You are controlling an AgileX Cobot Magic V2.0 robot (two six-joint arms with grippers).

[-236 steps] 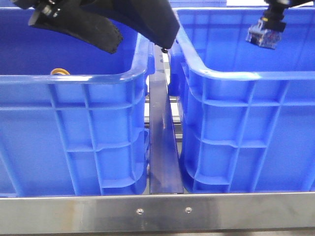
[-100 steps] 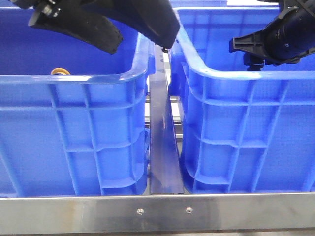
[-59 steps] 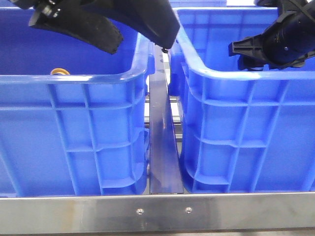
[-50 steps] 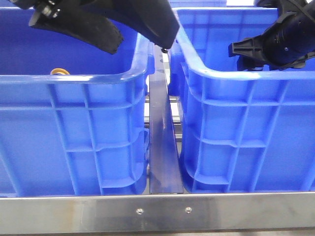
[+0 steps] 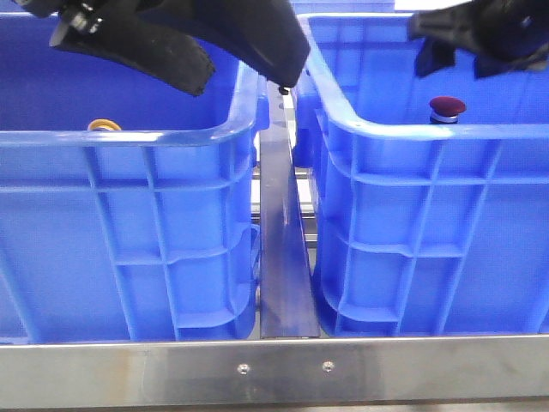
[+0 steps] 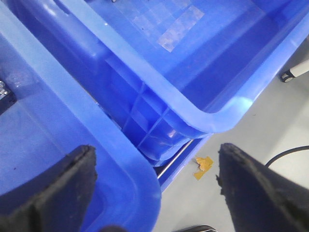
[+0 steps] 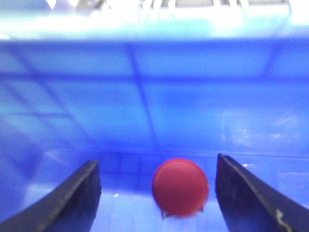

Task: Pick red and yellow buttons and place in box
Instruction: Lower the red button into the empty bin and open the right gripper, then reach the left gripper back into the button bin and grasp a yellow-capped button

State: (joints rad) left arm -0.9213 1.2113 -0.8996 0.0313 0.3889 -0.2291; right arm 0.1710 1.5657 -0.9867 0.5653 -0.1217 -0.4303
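The box (image 5: 429,223) is the right blue crate. A red button (image 5: 447,107) sits inside it, showing just over the near rim. My right gripper (image 5: 463,56) hangs above the button, open and apart from it. In the right wrist view the red button (image 7: 180,187) lies below and between the spread fingers (image 7: 72,198), not touched. My left gripper (image 5: 232,64) is open and empty over the inner rim of the left crate (image 5: 129,223). The left wrist view shows its fingers (image 6: 53,188) wide apart. A yellow thing (image 5: 105,125) peeks over the left crate's near rim.
A narrow gap with a steel strip (image 5: 283,249) runs between the two crates. A metal rail (image 5: 274,369) crosses the front. In the left wrist view, grey floor with an orange scrap (image 6: 203,164) lies beyond the crate corner.
My right gripper went down into the right crate with the button, let it go and rose. The red button now stands free in the crate. The left arm has not moved.
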